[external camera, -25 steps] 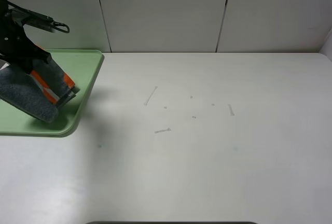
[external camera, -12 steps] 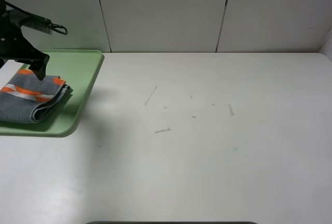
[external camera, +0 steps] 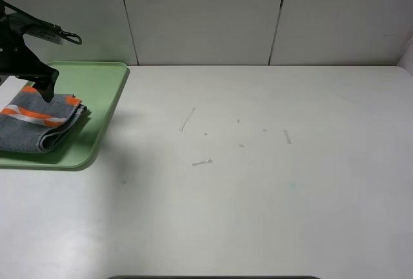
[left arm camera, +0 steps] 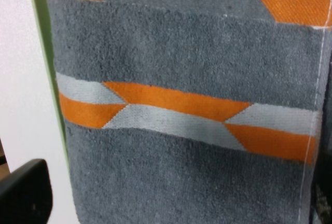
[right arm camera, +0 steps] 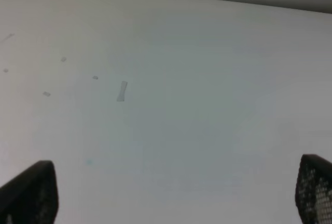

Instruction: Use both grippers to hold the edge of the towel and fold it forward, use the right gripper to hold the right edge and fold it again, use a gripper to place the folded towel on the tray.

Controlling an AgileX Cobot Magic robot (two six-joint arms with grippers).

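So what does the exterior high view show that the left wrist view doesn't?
Only the exterior high view shows the pale green plastic tray as a whole, the white table and the left end effector just above the towel. Only the left wrist view shows the towel's weave and white edge stitching up close. Both show the folded grey towel with orange and light grey bands lying on the tray.

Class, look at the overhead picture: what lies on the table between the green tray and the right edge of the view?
In the exterior high view, only bare table with small scuff marks lies past the tray.
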